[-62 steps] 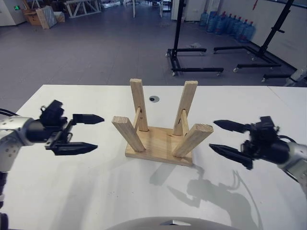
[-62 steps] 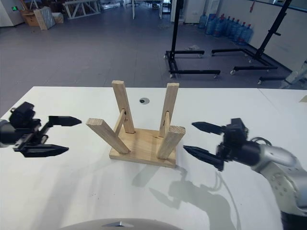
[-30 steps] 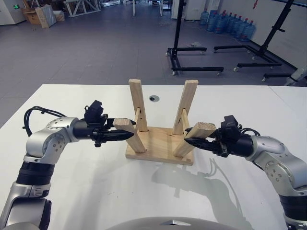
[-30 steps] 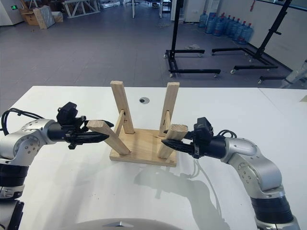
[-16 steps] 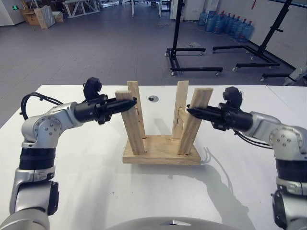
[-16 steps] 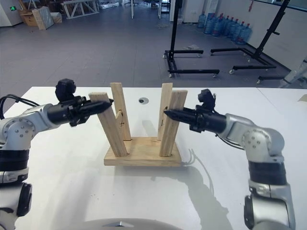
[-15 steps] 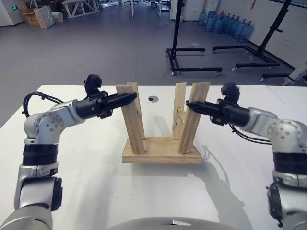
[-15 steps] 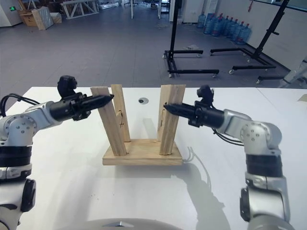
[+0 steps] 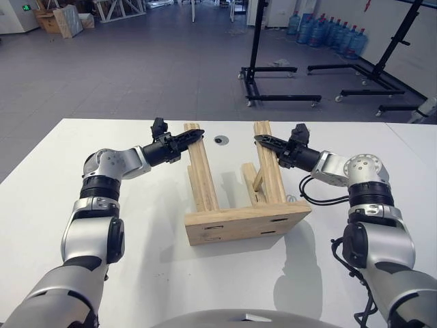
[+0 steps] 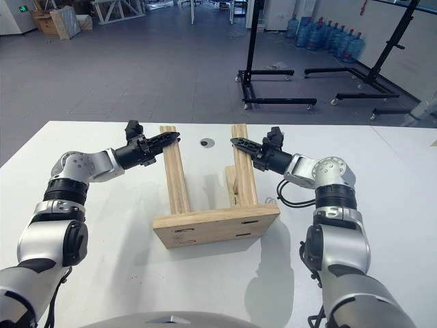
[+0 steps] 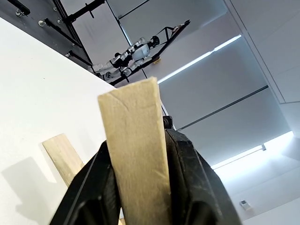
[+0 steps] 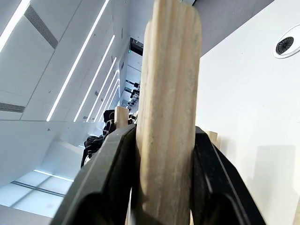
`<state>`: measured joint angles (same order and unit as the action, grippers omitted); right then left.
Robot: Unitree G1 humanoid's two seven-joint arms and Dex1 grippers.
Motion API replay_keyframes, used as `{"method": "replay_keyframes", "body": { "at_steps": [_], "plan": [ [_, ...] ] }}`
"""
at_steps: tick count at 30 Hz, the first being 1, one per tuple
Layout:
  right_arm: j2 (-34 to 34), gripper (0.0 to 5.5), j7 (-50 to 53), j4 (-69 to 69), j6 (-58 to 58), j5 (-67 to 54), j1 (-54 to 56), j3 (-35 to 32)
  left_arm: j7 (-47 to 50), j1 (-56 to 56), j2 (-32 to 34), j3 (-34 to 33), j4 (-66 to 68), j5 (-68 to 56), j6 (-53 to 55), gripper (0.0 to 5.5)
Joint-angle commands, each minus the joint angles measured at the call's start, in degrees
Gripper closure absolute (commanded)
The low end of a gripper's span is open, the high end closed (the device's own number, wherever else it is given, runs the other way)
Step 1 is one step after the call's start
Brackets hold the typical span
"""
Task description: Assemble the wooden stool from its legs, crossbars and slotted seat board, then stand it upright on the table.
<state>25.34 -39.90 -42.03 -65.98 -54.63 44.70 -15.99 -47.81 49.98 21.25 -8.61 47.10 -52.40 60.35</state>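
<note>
The wooden stool is tipped over, with its slotted seat board (image 9: 246,222) nearest me, its slots facing me, and its legs pointing away across the white table (image 9: 54,205). My left gripper (image 9: 194,134) is shut on the far end of the left leg (image 9: 203,178). My right gripper (image 9: 263,141) is shut on the far end of the right leg (image 9: 272,174). A short crossbar (image 9: 251,184) joins the right leg to another leg low down. The left wrist view has the leg end (image 11: 136,154) pinched between black fingers (image 11: 93,187). In the right wrist view the other leg end (image 12: 168,93) sits clamped between its fingers (image 12: 112,173).
A round cable grommet (image 9: 220,140) is set in the table just beyond the leg ends. Black wheeled stands (image 9: 280,96) and blue water bottles (image 9: 328,31) are on the floor behind the table. The table's far edge runs close behind both grippers.
The stool stood upside down with its legs up; it has since tipped away from me, so the legs point away and the seat board's slotted face is towards me. Both arms have stretched forward, holding the leg ends.
</note>
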Motion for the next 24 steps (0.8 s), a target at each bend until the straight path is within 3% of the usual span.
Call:
{"method": "replay_keyframes", "body": {
  "at_steps": [1,13,21,24],
  "plan": [
    [-3.82,4.09,1.69,3.71,-0.55,2.01,-3.74,0.19,-0.29,0.65,-2.48,4.73,5.17,9.50,-3.04,3.86],
    [-4.89,1.68,5.61,5.56,0.89,1.56,-0.05,-6.98,-3.59,9.35,-0.95,-4.30,13.97,13.10,-7.83,1.80],
    [2.42,0.21,3.16,-7.66,8.75,6.49,8.36,-9.60,2.07,16.93,2.47,-12.61,21.46,14.88,-15.80,0.56],
    [7.07,0.10,0.81,-14.68,15.31,10.43,10.77,-10.07,7.55,17.72,4.07,-14.56,23.96,17.45,-24.94,0.16]
  ]
}}
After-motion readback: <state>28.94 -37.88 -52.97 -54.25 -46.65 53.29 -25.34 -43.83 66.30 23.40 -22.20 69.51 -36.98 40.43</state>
